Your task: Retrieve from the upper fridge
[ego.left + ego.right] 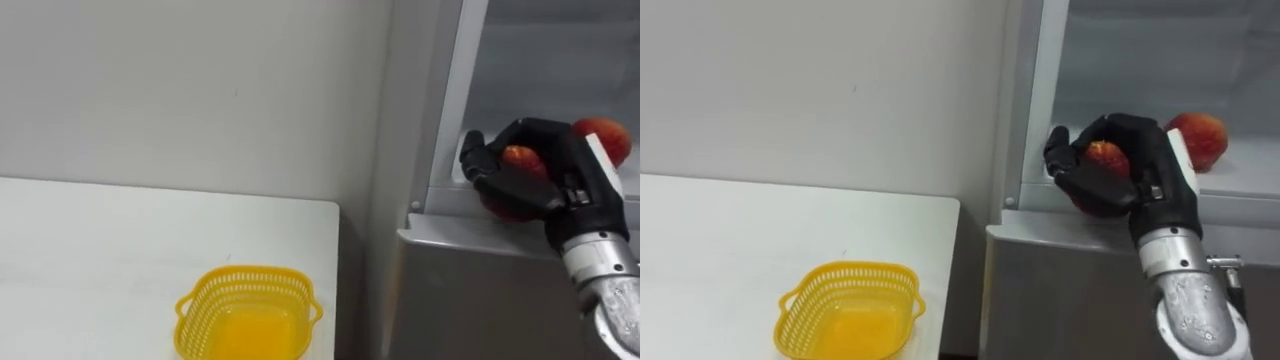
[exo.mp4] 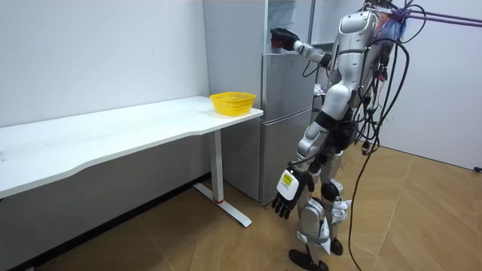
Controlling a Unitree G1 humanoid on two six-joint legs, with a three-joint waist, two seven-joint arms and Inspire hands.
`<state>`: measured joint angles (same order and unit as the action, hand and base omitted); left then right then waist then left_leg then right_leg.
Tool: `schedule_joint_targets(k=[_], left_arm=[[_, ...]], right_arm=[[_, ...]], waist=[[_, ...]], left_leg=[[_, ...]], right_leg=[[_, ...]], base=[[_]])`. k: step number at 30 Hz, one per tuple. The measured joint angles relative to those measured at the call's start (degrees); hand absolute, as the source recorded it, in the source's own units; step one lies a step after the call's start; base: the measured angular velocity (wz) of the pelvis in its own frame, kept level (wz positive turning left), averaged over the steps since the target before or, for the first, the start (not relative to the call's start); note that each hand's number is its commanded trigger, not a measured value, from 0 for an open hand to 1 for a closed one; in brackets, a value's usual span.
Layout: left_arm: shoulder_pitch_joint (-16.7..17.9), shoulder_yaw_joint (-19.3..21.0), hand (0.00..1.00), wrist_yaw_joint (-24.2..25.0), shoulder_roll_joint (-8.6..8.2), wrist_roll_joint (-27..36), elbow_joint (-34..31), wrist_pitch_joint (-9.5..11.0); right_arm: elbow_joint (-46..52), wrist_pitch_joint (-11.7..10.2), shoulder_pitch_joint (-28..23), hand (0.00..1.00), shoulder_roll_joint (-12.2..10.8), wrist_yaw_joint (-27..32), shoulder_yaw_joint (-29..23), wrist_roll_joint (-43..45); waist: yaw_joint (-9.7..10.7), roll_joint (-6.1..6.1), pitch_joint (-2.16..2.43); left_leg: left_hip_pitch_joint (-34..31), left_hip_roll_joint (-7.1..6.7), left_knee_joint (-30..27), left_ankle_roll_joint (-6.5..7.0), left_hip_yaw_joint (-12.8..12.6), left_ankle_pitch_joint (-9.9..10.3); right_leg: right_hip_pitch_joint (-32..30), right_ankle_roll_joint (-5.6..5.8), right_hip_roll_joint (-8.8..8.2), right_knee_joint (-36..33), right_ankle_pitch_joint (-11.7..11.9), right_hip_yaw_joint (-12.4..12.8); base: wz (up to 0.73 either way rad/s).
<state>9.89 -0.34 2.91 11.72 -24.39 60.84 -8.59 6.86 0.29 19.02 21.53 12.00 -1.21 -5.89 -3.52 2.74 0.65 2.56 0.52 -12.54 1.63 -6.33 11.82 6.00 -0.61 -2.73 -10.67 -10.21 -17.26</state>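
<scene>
Left eye view: right hand (image 1: 535,180) comes in from lower right, raised at the open upper fridge compartment (image 1: 540,70). Fingers and thumb are wrapped round a red fruit (image 1: 520,158) at the compartment's front edge. Can't tell whether that fruit rests on the compartment floor or is lifted off it. A second red fruit (image 1: 605,138) sits inside the compartment just behind the hand, further right. A yellow basket (image 1: 248,318) stands near the right end of the white table (image 1: 100,250), well apart from the hand and lower left of it. Right eye view: same grasp, fingers curled over the fruit's top, thumb low on its left side, most of the fruit covered by the hand. Room view: robot stands upright facing the grey fridge, right arm stretched up to the upper compartment. Left hand (image 2: 286,202) hangs beside its thigh, fingers relaxed, holding nothing. Basket sits at the table end nearest the fridge.
</scene>
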Motion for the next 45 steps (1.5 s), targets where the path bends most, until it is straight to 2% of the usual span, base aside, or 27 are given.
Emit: schedule_joint_targets(k=[3,5,8,12,14,19,26,30,31,34,38,40,43,45], left_arm=[[-0.26,-0.12,0.0,0.04,0.0,-0.09,1.27,0.52],[-0.36,-0.35,0.0,-0.01,-0.02,-0.03,1.48,0.64],[-0.71,-0.51,0.0,-0.16,0.02,0.1,1.61,1.07],[-1.89,-1.17,0.0,0.04,0.01,0.09,2.5,1.68],[-2.69,-2.34,0.0,0.02,0.03,0.12,3.17,2.56],[-3.5,-5.2,0.0,0.0,0.18,0.11,3.99,3.66],[-4.24,-5.25,0.0,0.19,0.62,0.09,4.6,4.4],[-4.26,-5.48,0.0,0.19,1.08,0.12,5.62,5.2],[-4.26,-5.59,0.0,0.3,1.27,0.09,5.76,5.31],[-4.43,-5.51,0.0,0.64,1.81,-0.09,6.07,5.64],[-4.42,-5.57,0.0,1.27,2.21,-0.04,6.19,6.14],[-4.41,-5.53,0.0,1.19,2.83,0.06,6.48,6.13],[-4.2,-5.42,0.0,1.41,2.93,0.0,6.33,6.04],[-3.87,-5.38,0.0,2.01,2.92,0.0,6.29,5.99]], right_arm=[[4.62,-0.13,-0.57,1.0,-1.49,1.19,0.16,6.24],[6.26,-0.21,-0.58,1.0,-1.69,2.22,0.86,12.34],[8.25,-0.21,-0.61,1.0,-1.84,2.41,3.25,18.31],[12.5,-0.21,-0.92,1.0,-3.7,1.61,7.29,25.07],[14.43,-0.65,-0.92,1.0,-3.71,1.56,8.96,27.93],[16.68,-2.31,-0.75,1.0,-3.74,1.55,13.73,32.6],[16.71,-3.6,0.42,1.0,-3.69,-1.58,17.11,39.48],[16.69,-4.17,0.71,1.0,-3.66,-2.96,18.61,40.26],[16.44,-4.27,1.29,1.0,-3.66,-2.91,18.97,40.57],[15.16,-4.74,2.95,1.0,-3.59,-2.84,19.78,44.83],[11.79,-5.55,3.76,1.0,-3.58,-2.09,21.19,47.56],[7.03,-6.01,4.72,1.0,-3.54,-1.01,22.47,49.34],[2.68,-5.68,4.72,1.0,-3.52,-0.94,22.82,51.46],[0.48,-5.22,4.71,1.0,-3.22,-0.94,23.31,52.84]], waist=[[0.09,-0.05,-0.04],[0.29,0.05,-0.1],[0.31,0.41,-0.35],[-0.39,0.88,-0.45],[-1.32,1.07,-0.4],[-1.98,2.08,-0.18],[-4.58,2.75,-0.75],[-5.15,4.12,-1.08],[-5.32,4.6,-1.31],[-6.52,5.55,-1.57],[-8.15,5.83,-1.6],[-9.04,6.12,-1.68],[-10.69,6.33,-1.76],[-11.09,6.33,-1.76]], left_leg=[[0.14,0.14,0.35,-0.01,-1.03,-0.01],[0.13,0.11,0.48,-0.01,-1.03,-0.01],[0.16,0.11,0.76,-0.02,-1.03,-0.01],[-0.15,0.24,0.86,-0.03,-1.39,-0.01],[-0.25,0.26,0.98,-0.03,-1.64,-0.01],[-0.09,0.26,1.04,-0.03,-1.49,-0.02],[0.14,0.21,1.66,-0.08,-1.37,-0.03],[-0.31,0.02,1.58,-0.22,0.37,-0.18],[-0.42,-0.07,1.53,-0.22,0.95,-0.27],[-1.07,-0.14,0.78,-0.23,1.79,-0.26],[-1.46,-0.48,0.46,-0.19,3.35,-0.27],[-1.57,-0.51,0.24,-0.14,4.02,-0.23],[-2.08,-0.68,-0.04,-0.14,4.93,-0.22],[-2.32,-0.84,-0.16,-0.14,5.32,-0.22]], right_leg=[[-0.12,0.0,0.04,0.03,0.0,0.03],[-0.14,0.01,-0.01,0.03,0.0,-0.02],[-0.28,0.01,0.06,0.02,0.0,0.21],[-1.0,0.01,0.28,-0.1,0.0,0.94],[-1.28,0.0,0.44,-0.1,0.01,1.32],[-1.16,0.01,0.41,0.03,0.01,1.25],[-1.08,0.02,0.58,0.03,0.0,1.06],[-0.83,0.02,0.45,0.02,0.0,-0.9],[-0.74,0.03,0.36,-0.01,-0.01,-1.52],[-0.86,0.04,0.31,0.0,-0.01,-2.07],[-0.43,0.14,-0.11,-0.06,-0.07,-4.32],[-0.13,0.4,-0.22,-0.2,-0.23,-4.9],[-0.14,0.49,-0.32,-0.15,-0.3,-5.13],[-0.11,0.64,-0.34,-0.04,-0.4,-5.86]], base=[[-0.07],[-0.03],[-0.01],[-0.07],[-0.08],[0.0],[-0.01],[0.19],[0.21],[0.16],[0.23],[0.22],[0.15],[0.12]])
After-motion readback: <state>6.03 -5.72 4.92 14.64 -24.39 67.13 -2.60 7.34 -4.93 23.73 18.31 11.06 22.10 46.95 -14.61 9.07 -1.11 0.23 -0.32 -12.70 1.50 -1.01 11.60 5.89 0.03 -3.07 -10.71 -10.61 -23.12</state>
